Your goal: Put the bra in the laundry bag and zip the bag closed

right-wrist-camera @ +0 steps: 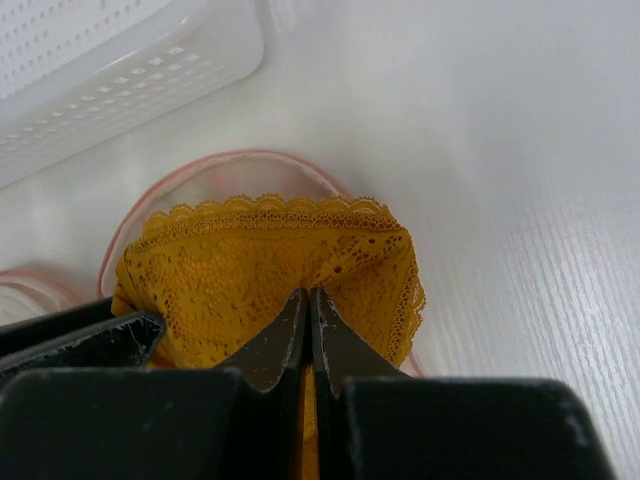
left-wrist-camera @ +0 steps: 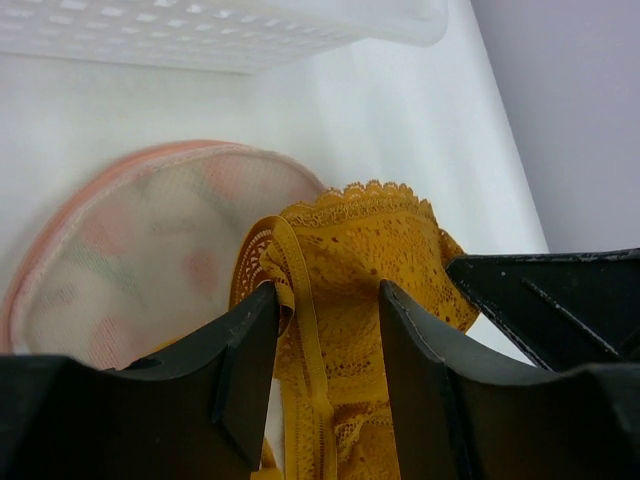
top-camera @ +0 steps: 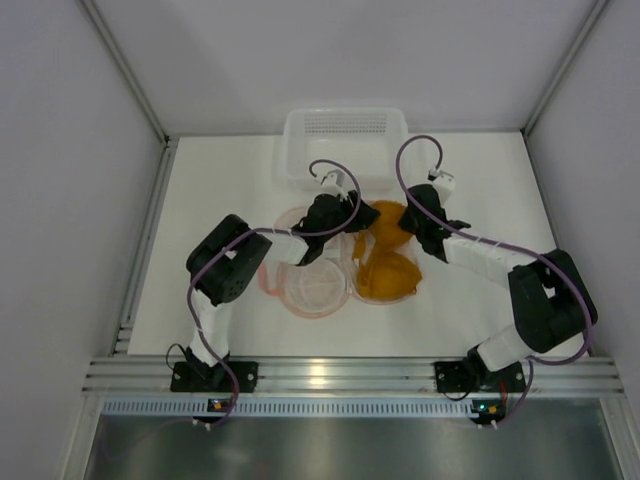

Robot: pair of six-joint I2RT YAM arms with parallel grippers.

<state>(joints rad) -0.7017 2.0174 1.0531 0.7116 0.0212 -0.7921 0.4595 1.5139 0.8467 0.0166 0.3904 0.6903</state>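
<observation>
Mid-frame, right gripper (right-wrist-camera: 308, 330) clenched on the bra (right-wrist-camera: 265, 275), left gripper (left-wrist-camera: 325, 350) parted around its strap, over the laundry bag (top-camera: 315, 285).

White slotted plastic basket (top-camera: 345, 142): one item, rectangular, with perforated walls and a rolled rim. It stood on the tabletop (top-camera: 480, 290) beyond both end effectors, near its far edge, and showed no contents. In the left wrist view its rim (left-wrist-camera: 230, 30) ran across the top of the frame; in the right wrist view a corner (right-wrist-camera: 120, 70) filled the upper left.

Tabletop: white, matte, faintly grained in the right wrist view (right-wrist-camera: 540, 260).

Enclosure walls (top-camera: 60, 200): plain pale grey panels stood on three sides.

Aluminium rail (top-camera: 330, 375): it ran along the near edge.
</observation>
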